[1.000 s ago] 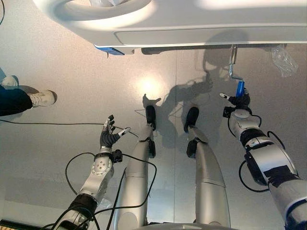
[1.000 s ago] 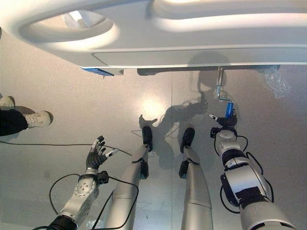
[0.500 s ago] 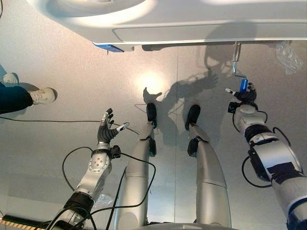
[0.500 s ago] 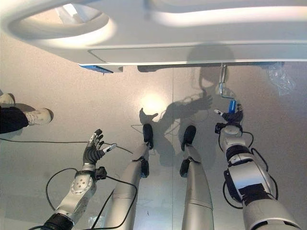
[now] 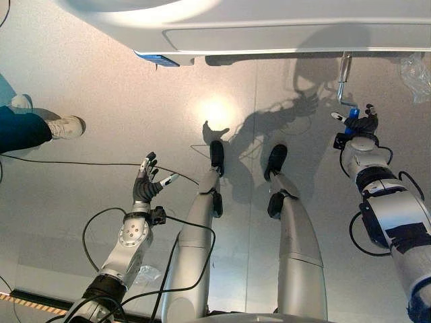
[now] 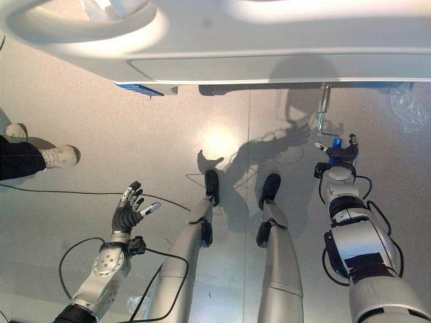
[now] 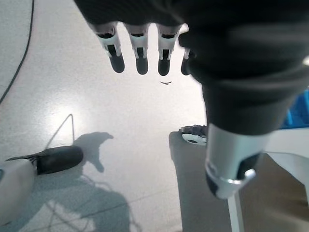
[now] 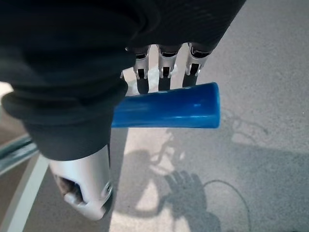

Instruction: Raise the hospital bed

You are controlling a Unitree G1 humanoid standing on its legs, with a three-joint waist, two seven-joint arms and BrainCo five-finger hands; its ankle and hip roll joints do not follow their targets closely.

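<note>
The hospital bed point(image 5: 283, 27) is a pale grey-white moulded frame running across the far side of the floor, with a rounded oval opening point(image 6: 87, 13) at its left end and a small blue part point(image 5: 156, 58) under its lower edge. A silver metal crank point(image 5: 344, 84) hangs down from under the bed's right part and bends sideways into a glossy blue cylindrical grip point(image 8: 166, 112), which lies level across the right hand's point(image 5: 362, 124) fingers point(image 8: 163, 72).

The left hand point(image 5: 145, 187) hangs low with fingers point(image 7: 140, 50) spread and straight. The right hand point(image 5: 359, 124) reaches forward, fingers point(image 8: 164, 72) nearly straight, thumb apart.
</note>
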